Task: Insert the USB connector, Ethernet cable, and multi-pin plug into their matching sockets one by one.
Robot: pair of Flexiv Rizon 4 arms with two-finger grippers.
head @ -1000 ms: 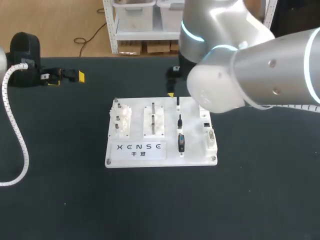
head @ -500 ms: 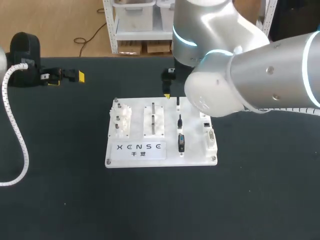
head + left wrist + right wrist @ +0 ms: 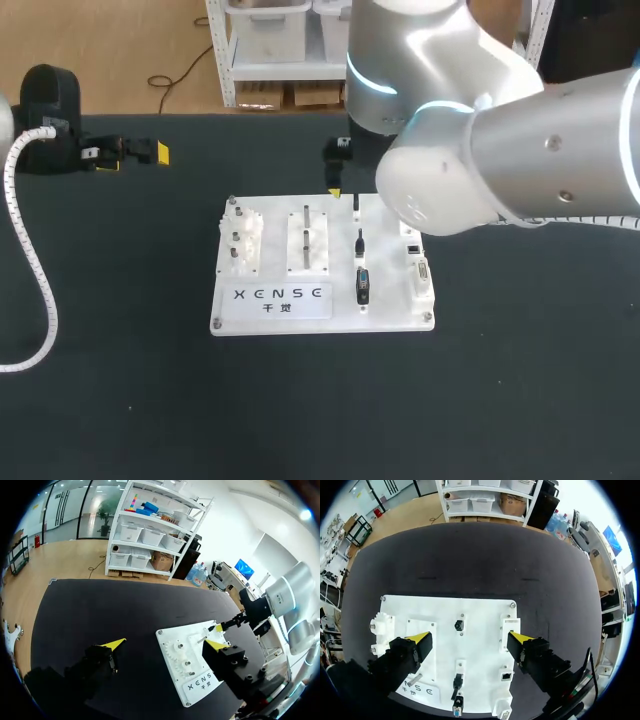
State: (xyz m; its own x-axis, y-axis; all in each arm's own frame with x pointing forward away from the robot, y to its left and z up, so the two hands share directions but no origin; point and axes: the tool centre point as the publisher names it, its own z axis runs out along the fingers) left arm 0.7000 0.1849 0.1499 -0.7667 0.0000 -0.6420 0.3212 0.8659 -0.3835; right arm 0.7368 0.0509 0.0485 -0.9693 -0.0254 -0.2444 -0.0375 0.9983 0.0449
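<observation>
Black table (image 3: pixel 500 400), right arm (image 3: pixel 480 130) over the far edge of the white board (image 3: pixel 390 300) at mid-table. Right gripper (image 3: pixel 468 638) hangs above the board, fingers spread and empty; left gripper (image 3: pixel 166 643) is spread too, well apart at far left. Three black plugs (image 3: pixel 362 285) sit in a row on the board, beside the socket strip (image 3: pixel 418 268).

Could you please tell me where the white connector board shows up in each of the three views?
Head view: the white connector board lies mid-table, its far right corner hidden under the right arm.
Left wrist view: the board lies ahead of the left gripper, partly behind one finger.
Right wrist view: the board lies directly below the right gripper.
Shared landmark: the printed label along one board edge, visible in all three.
</observation>
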